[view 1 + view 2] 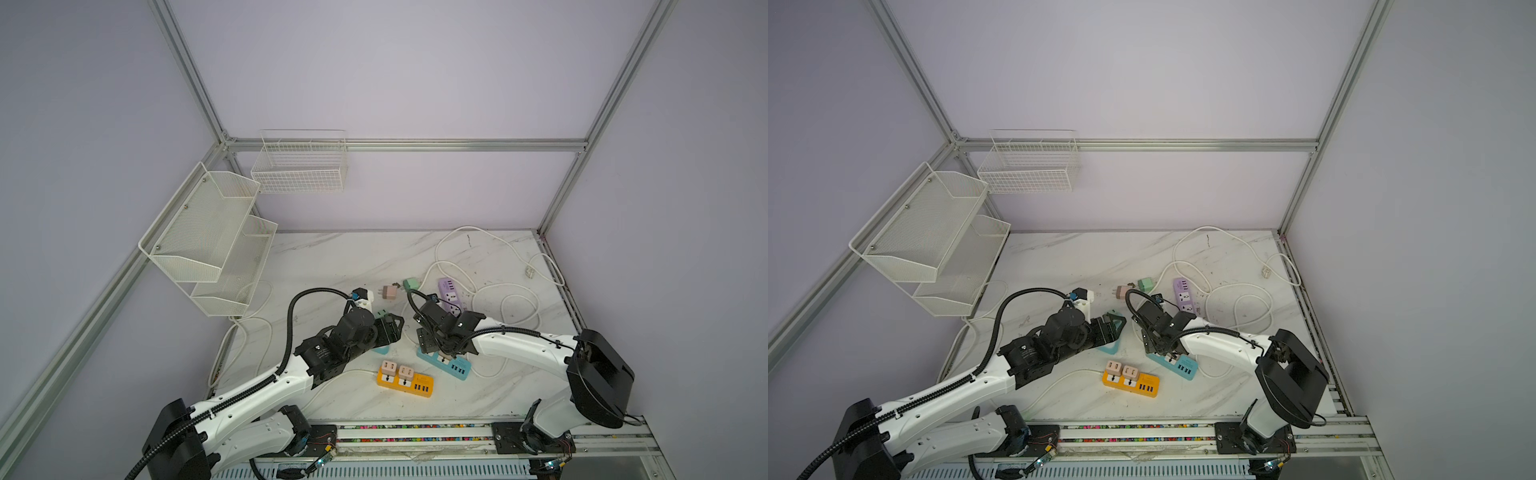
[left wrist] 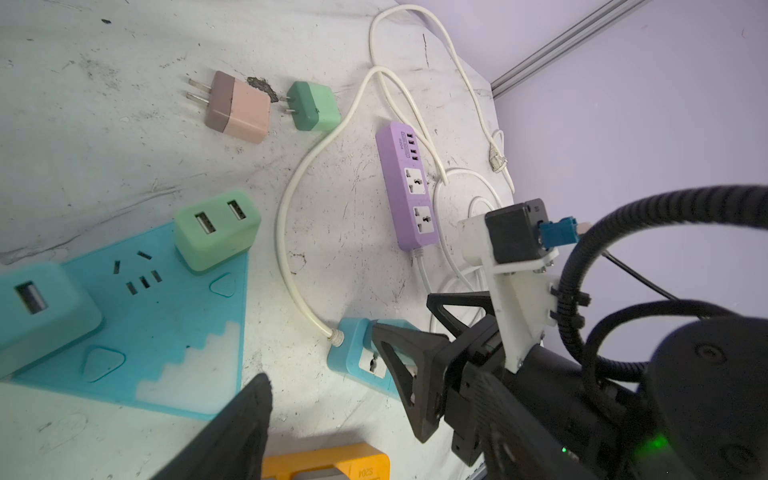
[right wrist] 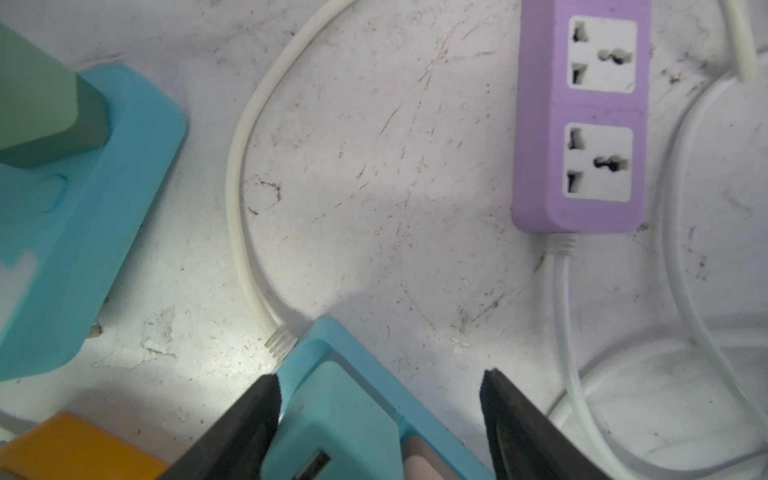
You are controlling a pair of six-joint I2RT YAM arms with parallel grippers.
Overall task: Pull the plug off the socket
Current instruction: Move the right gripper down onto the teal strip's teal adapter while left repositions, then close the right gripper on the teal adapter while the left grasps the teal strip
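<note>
On the wall we see wire basket (image 1: 299,174) & mesh shelf (image 1: 199,232). Orange strip (image 1: 422,380) holds 2 pink plugs (image 1: 390,367). Blue plug (image 3: 332,440) sits in blue strip (image 3: 328,336), btw. spread jaws of right gripper (image 3: 379,376). Left gripper (image 1: 1115,332) jaws also spread, over teal board (image 2: 174,332).

In both top views the black right gripper (image 1: 445,354) hides much of the long light blue power strip (image 1: 455,366), and the black left gripper (image 1: 390,330) hides most of the flat blue triangle socket board (image 1: 380,349). The right wrist view cuts off the light blue square plug (image 3: 340,440) and the pink plug (image 3: 419,459) beside it.
</note>
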